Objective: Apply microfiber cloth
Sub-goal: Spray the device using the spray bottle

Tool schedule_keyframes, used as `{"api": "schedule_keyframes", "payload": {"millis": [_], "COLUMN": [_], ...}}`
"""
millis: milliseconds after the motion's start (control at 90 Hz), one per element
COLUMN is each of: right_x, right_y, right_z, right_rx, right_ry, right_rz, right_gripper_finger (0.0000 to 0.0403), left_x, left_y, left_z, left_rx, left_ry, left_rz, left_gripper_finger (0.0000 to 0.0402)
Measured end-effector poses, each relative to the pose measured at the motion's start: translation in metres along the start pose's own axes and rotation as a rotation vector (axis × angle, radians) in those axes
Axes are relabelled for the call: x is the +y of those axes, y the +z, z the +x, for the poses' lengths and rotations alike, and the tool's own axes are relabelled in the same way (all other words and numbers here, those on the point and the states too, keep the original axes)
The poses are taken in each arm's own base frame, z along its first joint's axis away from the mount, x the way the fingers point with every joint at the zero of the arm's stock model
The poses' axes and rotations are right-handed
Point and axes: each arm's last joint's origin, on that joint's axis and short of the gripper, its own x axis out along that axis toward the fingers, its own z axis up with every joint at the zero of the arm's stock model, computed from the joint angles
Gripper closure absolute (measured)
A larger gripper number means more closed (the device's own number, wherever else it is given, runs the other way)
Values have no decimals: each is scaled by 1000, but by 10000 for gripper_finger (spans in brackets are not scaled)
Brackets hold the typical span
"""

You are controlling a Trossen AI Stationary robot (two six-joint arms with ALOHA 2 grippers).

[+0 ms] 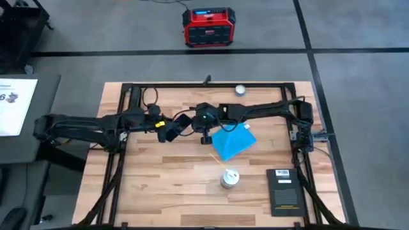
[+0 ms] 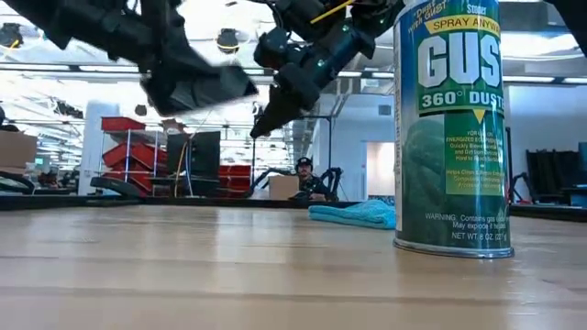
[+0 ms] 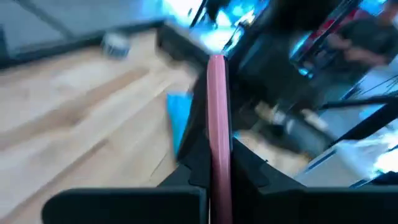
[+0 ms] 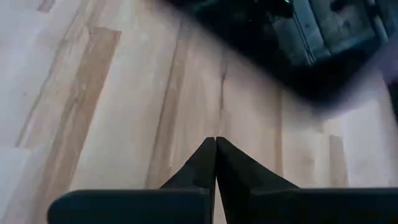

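Grey floor point(image 1: 128, 38), red shelving point(image 2: 124, 137), perhaps warehouse

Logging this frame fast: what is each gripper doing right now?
Left gripper: shut on the phone, held edge-on above the table.
Right gripper: shut, empty, above the table beside the microfiber cloth.

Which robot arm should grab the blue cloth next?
Probably the right. Its gripper is empty, fingers shut, beside the microfiber cloth lying on the table. The left gripper already grips the pink phone.
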Motion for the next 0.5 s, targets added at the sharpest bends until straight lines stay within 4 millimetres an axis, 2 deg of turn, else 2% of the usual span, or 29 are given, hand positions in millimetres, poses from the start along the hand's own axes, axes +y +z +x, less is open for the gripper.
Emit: {"api": "schedule_keyframes", "payload": {"millis": [244, 500], "right_x": [-1, -6], "right_y": [-1, -2], "right_z": [-2, -3], "right_rx": [45, 49], "right_ry": [8, 5], "right_rz": [-1, 6], "right_gripper_finger": [403, 403], "left_x": [0, 0], "left_y": [-10, -10], "left_z": [26, 28], "left_rx": [33, 25], "left_ry": [25, 21], "left_rz": [6, 4], "left_gripper_finger": [397, 397]}}
